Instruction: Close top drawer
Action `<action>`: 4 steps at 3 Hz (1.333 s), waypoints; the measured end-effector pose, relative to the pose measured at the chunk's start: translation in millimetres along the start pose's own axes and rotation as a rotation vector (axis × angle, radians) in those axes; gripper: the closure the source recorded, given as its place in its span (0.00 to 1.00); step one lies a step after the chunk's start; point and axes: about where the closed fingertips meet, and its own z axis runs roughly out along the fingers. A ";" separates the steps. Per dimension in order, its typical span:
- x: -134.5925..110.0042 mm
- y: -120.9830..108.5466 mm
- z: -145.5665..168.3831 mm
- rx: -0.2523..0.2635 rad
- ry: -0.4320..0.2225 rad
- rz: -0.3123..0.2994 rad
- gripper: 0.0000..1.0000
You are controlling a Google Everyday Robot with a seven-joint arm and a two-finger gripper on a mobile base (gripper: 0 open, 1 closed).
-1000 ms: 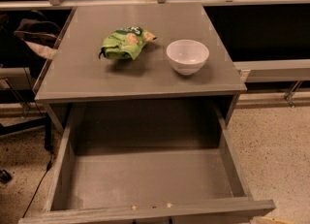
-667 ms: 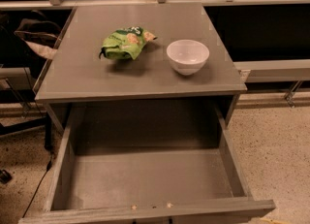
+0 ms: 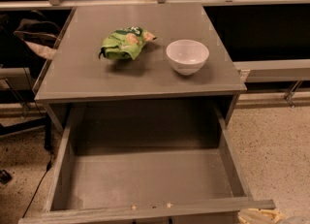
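Observation:
The top drawer (image 3: 145,179) of the grey cabinet stands pulled far out toward me. It is wide, deep and empty inside. Its front panel's top edge (image 3: 145,212) runs along the bottom of the camera view; the handle is below the frame, out of view. The other drawers are hidden. The gripper just shows at the bottom right corner of the frame.
On the cabinet top (image 3: 77,72) lie a green chip bag (image 3: 125,42) and a white bowl (image 3: 187,56). A dark bag (image 3: 34,36) hangs at the left by a chair base. Speckled floor (image 3: 276,145) lies to the right. A railing and dark windows run behind.

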 end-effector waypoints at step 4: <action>-3.4 3.9 17.0 -0.006 0.011 -0.009 1.00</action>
